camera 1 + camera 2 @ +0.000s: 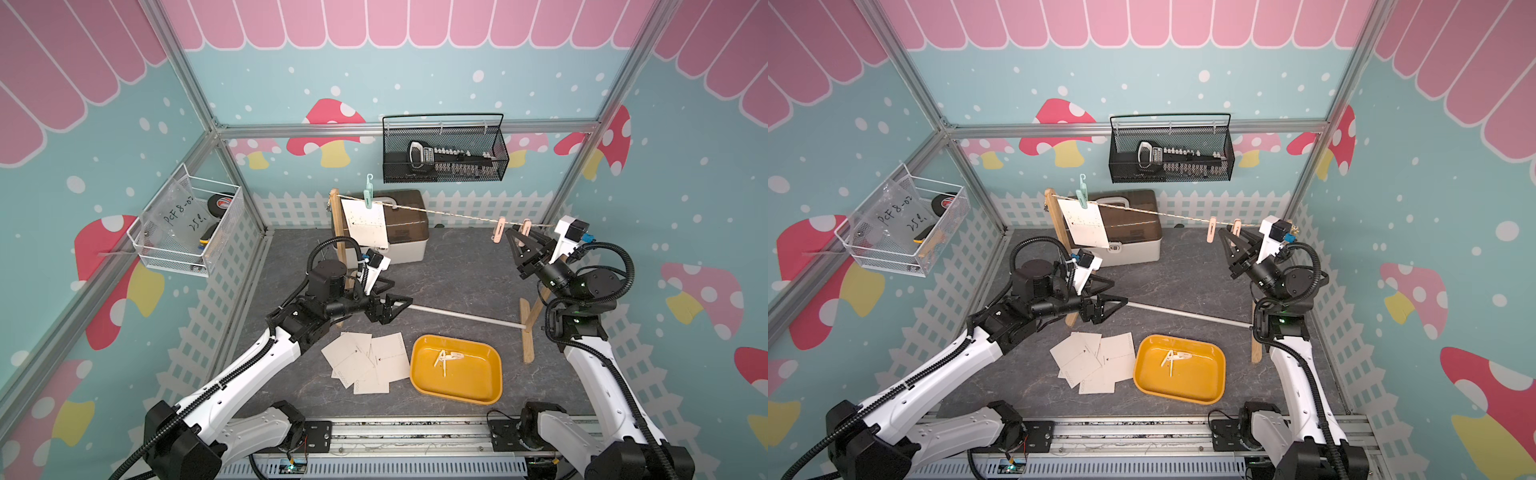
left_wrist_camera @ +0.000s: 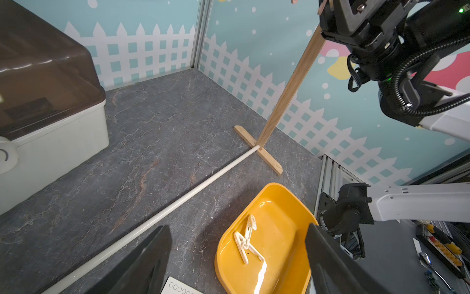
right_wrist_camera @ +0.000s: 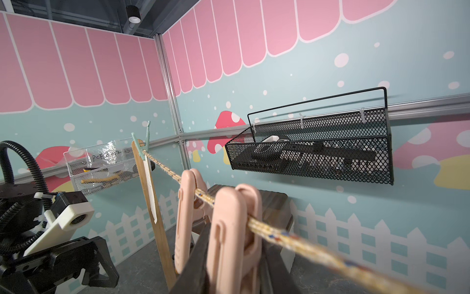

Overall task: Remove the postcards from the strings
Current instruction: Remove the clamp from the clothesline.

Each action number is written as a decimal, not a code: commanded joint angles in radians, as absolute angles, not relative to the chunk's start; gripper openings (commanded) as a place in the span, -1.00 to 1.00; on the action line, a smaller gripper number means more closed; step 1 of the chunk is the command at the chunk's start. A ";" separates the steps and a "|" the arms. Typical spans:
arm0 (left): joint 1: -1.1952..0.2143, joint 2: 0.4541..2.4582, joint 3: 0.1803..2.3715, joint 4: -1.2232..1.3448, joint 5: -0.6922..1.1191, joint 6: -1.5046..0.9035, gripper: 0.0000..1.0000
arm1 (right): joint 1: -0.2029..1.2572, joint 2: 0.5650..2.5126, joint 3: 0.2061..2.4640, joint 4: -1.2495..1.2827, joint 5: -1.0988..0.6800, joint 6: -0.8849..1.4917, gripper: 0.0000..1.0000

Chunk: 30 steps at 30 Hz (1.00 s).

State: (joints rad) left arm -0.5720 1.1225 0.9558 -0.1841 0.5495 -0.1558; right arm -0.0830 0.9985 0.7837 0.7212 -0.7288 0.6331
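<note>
String (image 3: 292, 238) crosses right jaws (pinching pink clothespin (image 3: 229, 229)).

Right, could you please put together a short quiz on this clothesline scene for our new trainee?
1. How many postcards hang from the string?
2. True or false: the left hand holds a card.
3. The right hand is closed on: A) the green clothespin, B) a pink clothespin, C) the yellow tray.

Key
1. One; the others lie in a pile on the table.
2. False; it is open and empty.
3. B.
</note>
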 commanded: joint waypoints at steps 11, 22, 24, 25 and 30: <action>-0.577 1.124 0.948 -0.170 0.538 -0.116 0.75 | -0.075 0.903 0.855 0.460 -0.728 0.461 -1.00; -0.577 1.124 0.943 -0.164 0.546 -0.120 0.74 | -0.073 0.891 0.904 0.275 -0.722 0.360 -1.00; -0.577 1.125 0.942 -0.163 0.547 -0.119 0.74 | -0.074 0.898 0.924 0.215 -0.708 0.327 -1.00; -0.577 1.125 0.942 -0.163 0.548 -0.119 0.74 | -0.073 0.901 0.936 0.183 -0.694 0.310 -1.00; -0.577 1.123 0.940 -0.162 0.549 -0.119 0.75 | -0.071 0.926 0.992 0.095 -0.657 0.263 -1.00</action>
